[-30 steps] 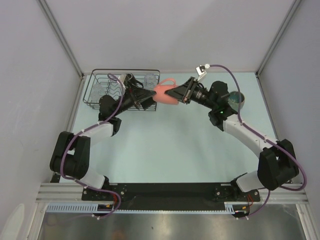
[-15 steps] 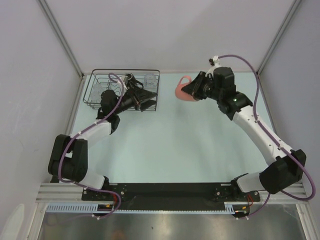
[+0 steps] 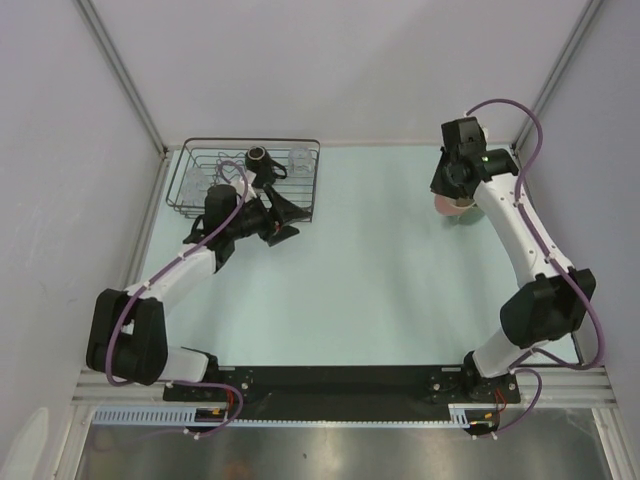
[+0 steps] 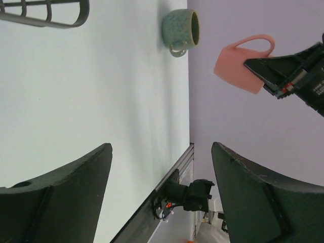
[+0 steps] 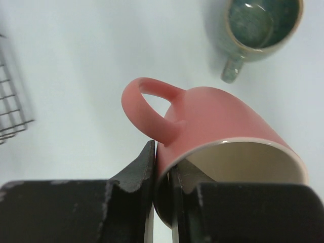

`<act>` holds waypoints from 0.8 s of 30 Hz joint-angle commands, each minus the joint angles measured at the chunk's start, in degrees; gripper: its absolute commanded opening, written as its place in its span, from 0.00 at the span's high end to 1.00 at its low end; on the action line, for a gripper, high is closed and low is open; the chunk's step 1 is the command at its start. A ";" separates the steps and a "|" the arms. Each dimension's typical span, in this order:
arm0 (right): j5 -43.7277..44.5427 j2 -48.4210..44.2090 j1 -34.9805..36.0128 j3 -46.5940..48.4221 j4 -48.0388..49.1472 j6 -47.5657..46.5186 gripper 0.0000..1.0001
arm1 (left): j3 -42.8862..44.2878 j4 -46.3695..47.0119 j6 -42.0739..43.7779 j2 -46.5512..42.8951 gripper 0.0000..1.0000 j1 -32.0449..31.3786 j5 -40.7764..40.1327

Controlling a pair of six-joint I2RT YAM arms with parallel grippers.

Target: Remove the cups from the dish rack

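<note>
Hanging from the right gripper (image 5: 161,162), the pink ceramic cup (image 5: 217,121) is out of the rack and over the far right part of the pale table (image 5: 76,50), near the speckled green-teal glazed cup (image 5: 260,23), which stands upright there. The fingers are pinched on the pink cup's rim beside the handle, one inside the mouth and one outside. That grip leaves the base free to meet the table first. The cup is tipped, mouth toward the wrist camera, and appears to be off the surface, so it probably needs levelling before release.

Well apart on the left, the black wire dish rack (image 3: 250,141) holds the small black mug (image 3: 257,155) and the clear glass tumbler (image 3: 300,158). The left gripper (image 4: 162,149) hovers just beside the rack with its jaws spread wide and nothing between them, likely placed for the next pick.
</note>
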 commanded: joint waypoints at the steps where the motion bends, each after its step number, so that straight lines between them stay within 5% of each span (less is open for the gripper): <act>1: 0.66 2.25 -0.79 2.07 1.14 -1.94 1.00 | 0.13 -4.33 4.14 -3.44 0.17 -0.48 -1.22; 24: 0.48 25.73 -1.32 15.52 1.67 -1.32 1.00 | -1.98 -8.99 7.65 -4.41 0.17 -1.01 -2.36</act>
